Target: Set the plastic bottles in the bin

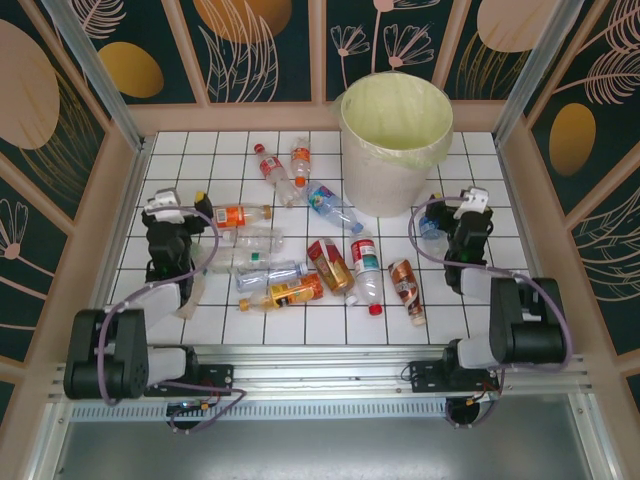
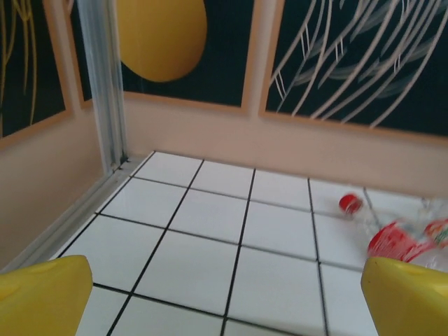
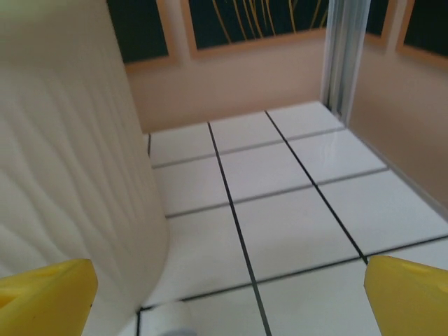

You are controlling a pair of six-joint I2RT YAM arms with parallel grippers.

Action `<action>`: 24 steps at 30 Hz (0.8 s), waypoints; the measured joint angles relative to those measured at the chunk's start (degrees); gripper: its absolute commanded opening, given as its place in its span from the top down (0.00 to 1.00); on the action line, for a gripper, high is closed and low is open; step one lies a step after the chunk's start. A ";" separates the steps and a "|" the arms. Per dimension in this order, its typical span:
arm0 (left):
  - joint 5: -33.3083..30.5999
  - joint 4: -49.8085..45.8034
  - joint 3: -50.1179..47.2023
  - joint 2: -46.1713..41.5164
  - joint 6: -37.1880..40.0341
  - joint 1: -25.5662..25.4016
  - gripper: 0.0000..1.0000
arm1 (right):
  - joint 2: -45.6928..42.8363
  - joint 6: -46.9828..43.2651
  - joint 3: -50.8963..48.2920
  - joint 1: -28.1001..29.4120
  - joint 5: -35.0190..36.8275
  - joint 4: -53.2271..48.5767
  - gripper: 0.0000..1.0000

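Checking progress, we find the bin (image 1: 385, 185) empty, all plastic bottles (image 1: 366, 272) on the tabletop (image 1: 180, 147) beside it, left fingers (image 2: 42, 297) and right fingers (image 3: 409, 297) open, unloaded.

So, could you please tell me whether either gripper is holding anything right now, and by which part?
Nothing is held: the left gripper and the right gripper are both open and empty.

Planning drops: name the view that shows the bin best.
Top external: the whole bin shows from above, with its lined rim and open mouth. The right wrist view catches a close stretch of its pale wall on the left. The left wrist view faces floor tiles and a red-labelled bottle.
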 measured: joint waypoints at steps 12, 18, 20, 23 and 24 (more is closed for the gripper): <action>10.80 -24.83 6.19 -14.23 -19.63 -0.07 0.02 | -20.20 15.54 3.91 13.77 5.79 -31.01 0.01; 20.24 -32.17 6.19 -18.40 -25.83 -1.99 0.01 | -24.04 22.47 10.03 19.82 4.90 -48.72 0.04; 23.82 -32.76 6.19 -19.04 -27.80 -3.52 0.01 | -24.22 23.50 13.25 21.90 3.82 -54.14 0.05; 29.64 -32.83 6.19 -18.36 -30.45 -5.79 0.01 | -23.63 24.81 17.81 26.36 3.58 -61.31 0.08; 31.63 -32.72 6.19 -17.86 -31.19 -6.23 0.01 | -23.12 25.03 19.02 27.56 3.54 -63.04 0.08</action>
